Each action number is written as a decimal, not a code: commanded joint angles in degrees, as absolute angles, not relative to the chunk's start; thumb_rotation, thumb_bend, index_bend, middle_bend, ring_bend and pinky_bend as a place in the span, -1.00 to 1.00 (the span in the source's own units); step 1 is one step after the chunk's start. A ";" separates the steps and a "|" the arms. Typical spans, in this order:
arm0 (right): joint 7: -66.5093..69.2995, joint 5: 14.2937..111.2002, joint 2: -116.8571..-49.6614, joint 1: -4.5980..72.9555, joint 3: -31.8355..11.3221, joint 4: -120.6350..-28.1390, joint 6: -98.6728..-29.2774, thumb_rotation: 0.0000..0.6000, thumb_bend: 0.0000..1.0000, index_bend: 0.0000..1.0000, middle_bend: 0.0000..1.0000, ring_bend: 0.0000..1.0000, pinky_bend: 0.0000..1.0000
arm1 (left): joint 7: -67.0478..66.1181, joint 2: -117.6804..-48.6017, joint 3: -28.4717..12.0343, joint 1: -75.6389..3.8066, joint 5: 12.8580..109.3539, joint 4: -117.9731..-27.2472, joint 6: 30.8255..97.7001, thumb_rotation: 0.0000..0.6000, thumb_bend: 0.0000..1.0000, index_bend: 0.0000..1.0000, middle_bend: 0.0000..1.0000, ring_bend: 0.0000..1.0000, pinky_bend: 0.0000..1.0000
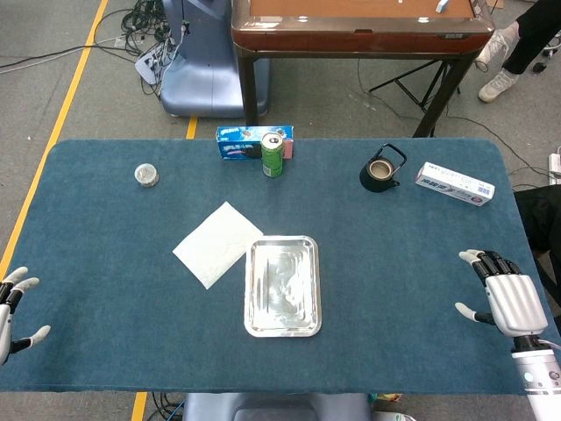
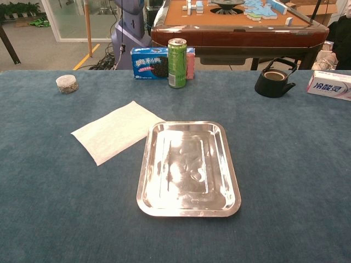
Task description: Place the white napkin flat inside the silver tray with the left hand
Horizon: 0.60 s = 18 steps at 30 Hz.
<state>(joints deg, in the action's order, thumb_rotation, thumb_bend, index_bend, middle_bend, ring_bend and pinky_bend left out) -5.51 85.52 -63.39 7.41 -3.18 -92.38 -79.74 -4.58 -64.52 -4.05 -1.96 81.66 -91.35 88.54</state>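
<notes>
The white napkin (image 1: 216, 244) (image 2: 115, 130) lies flat on the blue tablecloth, its right corner touching the left rim of the silver tray (image 1: 253, 285) (image 2: 147, 159). The tray holds nothing. My left hand (image 1: 10, 309) shows at the far left edge of the head view, fingers spread, well left of the napkin and holding nothing. My right hand (image 1: 506, 296) hovers at the far right with fingers apart, also holding nothing. Neither hand appears in the chest view.
Along the back stand a green can (image 1: 273, 154) (image 2: 176, 62), a blue cookie box (image 1: 238, 142) (image 2: 149, 64), a black teapot (image 1: 381, 169) (image 2: 273, 79) and a white box (image 1: 453, 183) (image 2: 329, 84). A small round jar (image 1: 146, 175) (image 2: 67, 83) sits back left.
</notes>
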 commanded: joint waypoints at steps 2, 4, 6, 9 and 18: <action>-5.70 85.26 -63.42 7.20 -3.26 -92.47 -80.17 1.00 -0.86 -0.56 -0.52 -0.66 -0.47 | -4.29 -64.84 -3.96 -2.17 81.84 -90.91 88.06 1.00 -0.81 -0.48 -0.68 -0.61 0.10; -5.62 85.12 -63.43 7.22 -3.25 -92.45 -80.08 1.00 -0.86 -0.56 -0.52 -0.66 -0.47 | -4.10 -64.82 -3.98 -2.28 82.05 -91.02 88.00 1.00 -0.81 -0.48 -0.68 -0.61 0.10; -5.47 84.83 -63.45 7.33 -3.34 -92.29 -79.83 1.00 -0.86 -0.56 -0.52 -0.66 -0.47 | -3.74 -64.92 -4.03 -2.42 82.58 -90.96 88.17 1.00 -0.81 -0.48 -0.68 -0.64 0.09; -5.28 84.21 -63.53 7.53 -3.44 -92.03 -79.20 1.00 -0.86 -0.56 -0.52 -0.66 -0.47 | -1.68 -64.79 -3.82 -2.84 83.73 -91.05 87.76 1.00 -0.81 -0.48 -0.69 -0.83 -0.02; -5.22 83.95 -63.52 7.15 -3.35 -92.03 -79.77 1.00 -0.86 -0.54 -0.52 -0.66 -0.47 | 10.14 -62.24 -3.69 -7.77 89.41 -92.09 82.88 1.00 -0.81 -0.46 -0.93 -1.00 -0.51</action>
<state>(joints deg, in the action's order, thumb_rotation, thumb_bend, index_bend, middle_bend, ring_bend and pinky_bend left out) -5.23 83.92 -63.53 7.20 -3.36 -92.02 -79.71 4.25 -63.43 -3.69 -5.39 87.61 -91.88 85.54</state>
